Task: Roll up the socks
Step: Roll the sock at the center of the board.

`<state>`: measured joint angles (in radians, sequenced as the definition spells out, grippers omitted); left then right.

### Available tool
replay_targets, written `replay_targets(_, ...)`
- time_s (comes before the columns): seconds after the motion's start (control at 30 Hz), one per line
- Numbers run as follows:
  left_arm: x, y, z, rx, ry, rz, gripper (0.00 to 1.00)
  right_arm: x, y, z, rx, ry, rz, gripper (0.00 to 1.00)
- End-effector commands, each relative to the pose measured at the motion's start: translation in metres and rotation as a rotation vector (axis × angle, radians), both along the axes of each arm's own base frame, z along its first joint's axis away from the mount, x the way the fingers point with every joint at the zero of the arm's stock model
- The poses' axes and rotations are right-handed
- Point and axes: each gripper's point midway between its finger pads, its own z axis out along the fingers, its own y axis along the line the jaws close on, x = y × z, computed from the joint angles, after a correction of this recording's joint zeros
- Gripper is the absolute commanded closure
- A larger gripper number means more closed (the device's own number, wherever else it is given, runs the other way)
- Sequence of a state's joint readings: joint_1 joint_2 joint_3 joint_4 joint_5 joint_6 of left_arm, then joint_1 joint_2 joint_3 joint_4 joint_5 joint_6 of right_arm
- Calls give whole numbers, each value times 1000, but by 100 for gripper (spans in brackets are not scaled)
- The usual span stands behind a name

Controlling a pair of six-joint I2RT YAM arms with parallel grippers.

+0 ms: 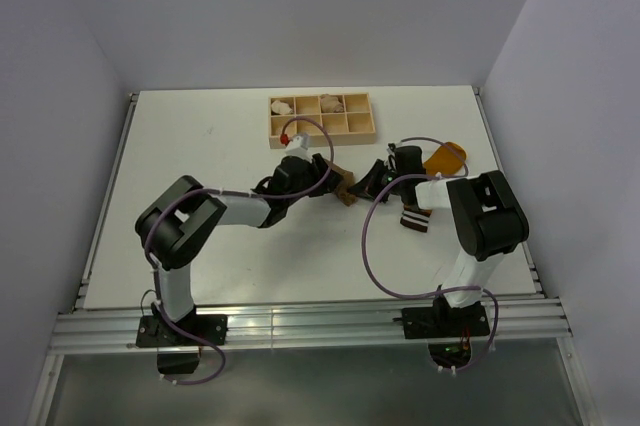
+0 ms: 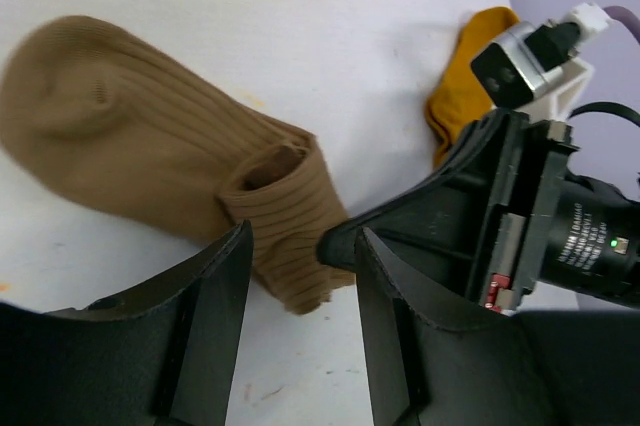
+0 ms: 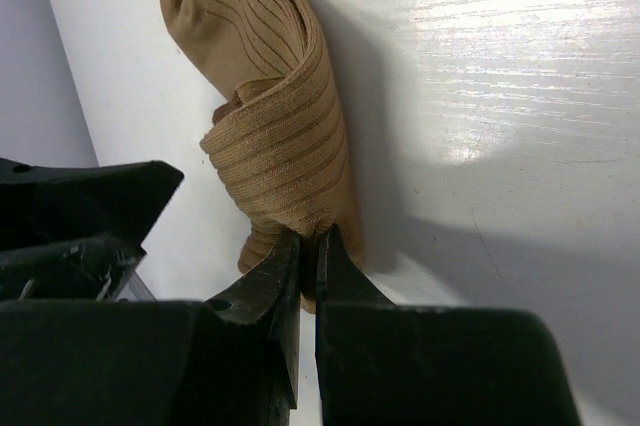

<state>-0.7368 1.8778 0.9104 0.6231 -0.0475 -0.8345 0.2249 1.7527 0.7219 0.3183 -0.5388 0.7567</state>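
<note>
The tan-brown sock (image 2: pixel 130 136) lies on the white table, its ribbed cuff end folded over (image 2: pixel 290 211). My left gripper (image 2: pixel 300 271) hovers open just short of that fold, and the folded cuff shows between its fingers (image 2: pixel 205 331). My right gripper (image 3: pixel 308 241) is shut on the edge of the folded tan sock (image 3: pixel 275 121), pinching a thin bit of fabric. From above, both grippers meet at the tan sock (image 1: pixel 346 191), left gripper (image 1: pixel 325 176) and right gripper (image 1: pixel 368 184). The mustard-orange sock (image 1: pixel 445 158) lies to the right, with its striped cuff (image 1: pixel 415 220) nearer the arm.
A wooden compartment tray (image 1: pixel 358 126) stands at the back centre, holding small pale bundles (image 1: pixel 331 102). The right arm's wrist and camera (image 2: pixel 530 56) crowd the space just right of the left gripper. The mustard sock (image 2: pixel 465 81) lies beyond them.
</note>
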Motion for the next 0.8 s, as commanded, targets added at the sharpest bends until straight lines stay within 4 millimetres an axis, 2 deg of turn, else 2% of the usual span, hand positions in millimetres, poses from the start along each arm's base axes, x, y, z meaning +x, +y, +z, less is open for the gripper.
replay_targets(0.0,1,-16,0,-44,35,-20,50,-1,-2,-11,-52,15,4,100)
replay_targets(0.23,4,-21,-18,-55,91,-8,50,0,-1,-12,-57,18,1,100)
replay_targets(0.67,8,-33,-10,-79,70,-21,49,-1,4,-13,-59,20,12,100)
replay_targets(0.77,8,-34,-20,-65,95,-18,49,0,5,-11,-56,15,13,100)
